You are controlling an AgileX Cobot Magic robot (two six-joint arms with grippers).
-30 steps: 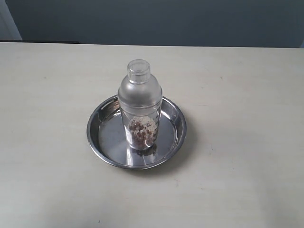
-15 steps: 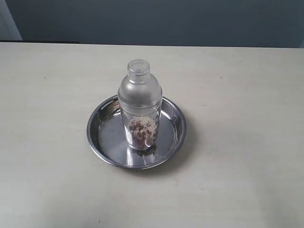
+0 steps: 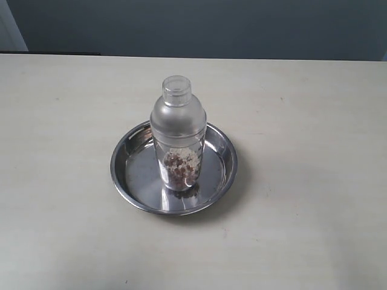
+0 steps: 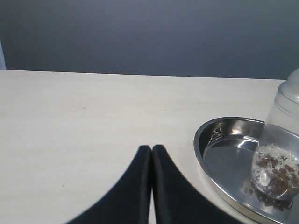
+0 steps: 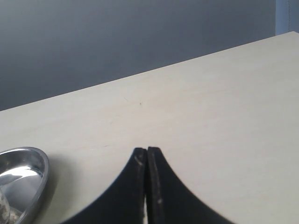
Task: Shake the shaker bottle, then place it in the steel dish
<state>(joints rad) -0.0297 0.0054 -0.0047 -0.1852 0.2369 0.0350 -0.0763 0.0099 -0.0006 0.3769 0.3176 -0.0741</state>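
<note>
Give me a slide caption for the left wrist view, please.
Left claw shut beside the steel dish, in which the shaker bottle stands upright holding brown and white granules.

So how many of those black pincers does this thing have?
2. The left pincer is shut, beside the steel dish. The right pincer, also shut, is near that dish too. Neither shows in the exterior view.
</note>
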